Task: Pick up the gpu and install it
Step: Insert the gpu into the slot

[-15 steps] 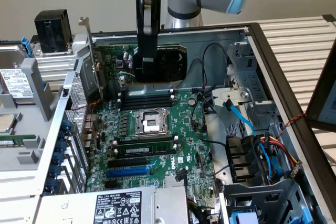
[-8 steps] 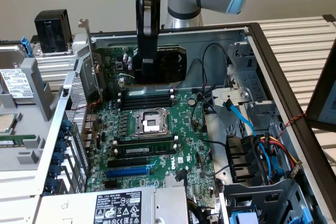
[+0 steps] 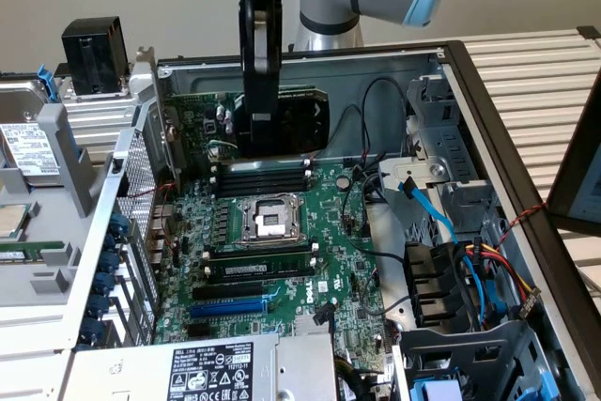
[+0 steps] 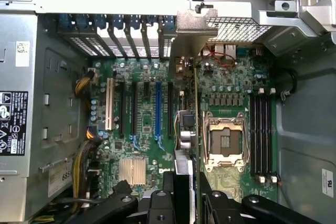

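Observation:
The gpu (image 3: 305, 124) hangs above the far end of the green motherboard (image 3: 282, 260), its black shroud showing to the exterior view's right of my gripper (image 3: 255, 138). My gripper is shut on the card from above. In the wrist view the gpu (image 4: 195, 108) appears edge-on as a thin green board with its metal bracket (image 4: 197, 24) at the case's slot end. It lies between the expansion slots (image 4: 157, 108) and the CPU socket (image 4: 226, 140). My gripper (image 4: 186, 195) clamps it with its black fingers.
RAM sticks (image 3: 263, 176) sit beside the CPU socket (image 3: 268, 218). A blue slot (image 3: 230, 307) and black slots lie nearer the power supply (image 3: 211, 368). Loose cables (image 3: 470, 251) fill the exterior view's right. A black cube-shaped box (image 3: 94, 53) stands outside the case.

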Motion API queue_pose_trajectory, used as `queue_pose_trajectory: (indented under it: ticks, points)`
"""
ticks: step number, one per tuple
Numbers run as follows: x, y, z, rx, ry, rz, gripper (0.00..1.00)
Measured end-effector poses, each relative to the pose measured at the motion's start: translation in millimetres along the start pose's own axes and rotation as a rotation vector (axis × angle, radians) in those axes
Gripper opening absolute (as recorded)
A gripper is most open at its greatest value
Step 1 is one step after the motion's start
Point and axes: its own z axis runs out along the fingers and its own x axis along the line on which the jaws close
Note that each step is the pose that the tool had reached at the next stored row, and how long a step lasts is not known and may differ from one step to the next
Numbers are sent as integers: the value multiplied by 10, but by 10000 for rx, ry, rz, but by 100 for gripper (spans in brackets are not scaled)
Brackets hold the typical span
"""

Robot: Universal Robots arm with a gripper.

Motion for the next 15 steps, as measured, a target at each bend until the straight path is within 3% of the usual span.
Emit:
queue_pose_trajectory:
  ticks: [5, 15]
  points:
    - [-7, 49, 36, -2, 2, -39, 27]
    - [-5, 128, 216, 18, 3, -81, 27]
